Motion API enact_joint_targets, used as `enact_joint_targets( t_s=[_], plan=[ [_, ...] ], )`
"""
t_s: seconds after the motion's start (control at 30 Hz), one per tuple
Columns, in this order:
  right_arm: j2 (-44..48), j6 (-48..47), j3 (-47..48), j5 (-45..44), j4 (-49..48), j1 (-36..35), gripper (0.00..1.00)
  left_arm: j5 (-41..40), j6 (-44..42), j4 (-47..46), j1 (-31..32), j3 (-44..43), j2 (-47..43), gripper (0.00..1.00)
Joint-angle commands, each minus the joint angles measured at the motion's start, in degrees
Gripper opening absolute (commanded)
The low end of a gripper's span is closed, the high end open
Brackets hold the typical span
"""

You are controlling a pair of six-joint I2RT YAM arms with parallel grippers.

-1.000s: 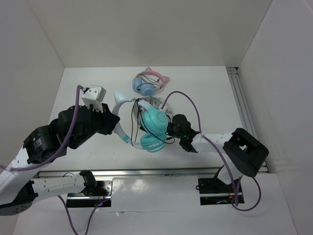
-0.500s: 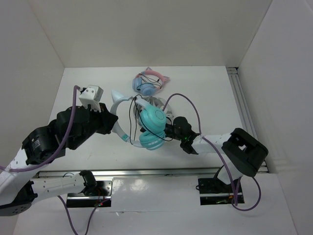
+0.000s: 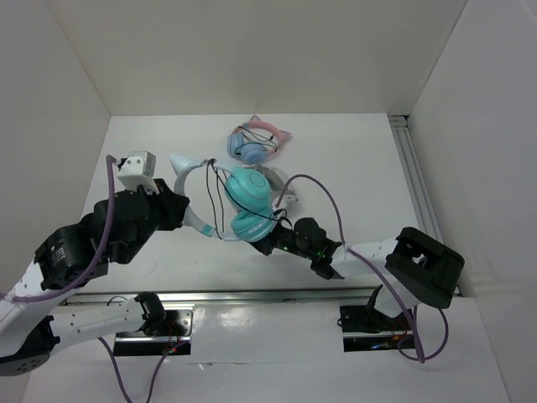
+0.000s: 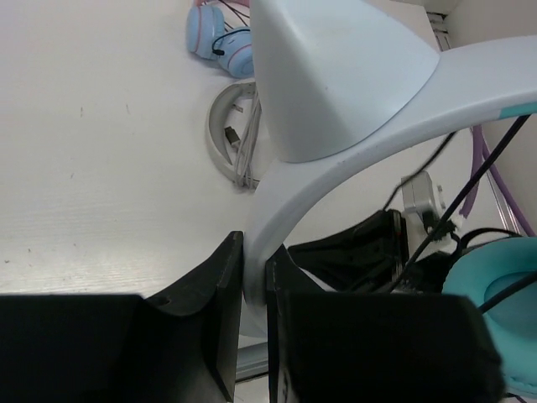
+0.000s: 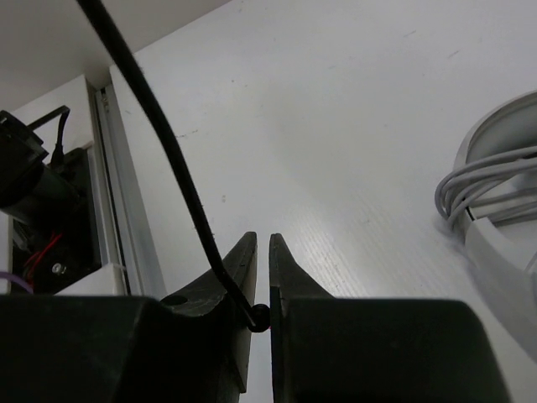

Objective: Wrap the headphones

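Wrapping partly done: headphones (image 3: 250, 191) held over the worktop (image 3: 352, 168), headband (image 4: 336, 159) clamped in the left gripper (image 4: 254, 267) jaws; right gripper (image 5: 261, 281) jaws pinching the black cable (image 5: 172, 155), slack apparently left to wind.

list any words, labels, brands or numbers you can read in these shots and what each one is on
No readable text in any view.
teal headphones: no brand or label shows.
pink-banded pair: too small to tell any marking.
grey-and-white pair: nothing printed shows.
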State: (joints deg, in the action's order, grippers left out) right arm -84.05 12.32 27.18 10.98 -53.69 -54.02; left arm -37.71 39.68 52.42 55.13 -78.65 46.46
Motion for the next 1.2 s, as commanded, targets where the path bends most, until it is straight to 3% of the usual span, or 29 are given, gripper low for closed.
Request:
enact_joint_targets(
  t_s=[0.0,0.2,0.5,0.67,1.0,1.17],
  plan=[
    [2.5,-0.8,-1.3,-8.6,-5.7,-3.4,0.00,-5.0,7.7,-6.8,0.2,0.0,-1.5,0.00],
    [3.6,-3.7,-2.2,-12.7,-4.8,-10.7,0.00,-5.8,10.0,-8.1,0.2,1.6,-2.2,0.00],
    [6.9,-7.9,4.6,-18.6,7.8,-19.6,0.00,-11.8,11.7,-8.1,0.2,5.5,-0.4,0.00],
    [8.0,-11.5,9.9,-26.8,16.2,-27.7,0.00,-15.1,14.2,-6.3,0.2,8.5,1.7,0.00],
    [8.8,-12.1,8.4,-33.5,15.3,-29.7,0.00,-15.6,17.7,-5.1,0.2,11.7,2.8,0.00],
    [9.4,-13.5,12.4,-34.9,20.8,-30.3,0.00,-13.8,15.1,-3.7,0.2,12.7,3.3,0.00]
  ],
)
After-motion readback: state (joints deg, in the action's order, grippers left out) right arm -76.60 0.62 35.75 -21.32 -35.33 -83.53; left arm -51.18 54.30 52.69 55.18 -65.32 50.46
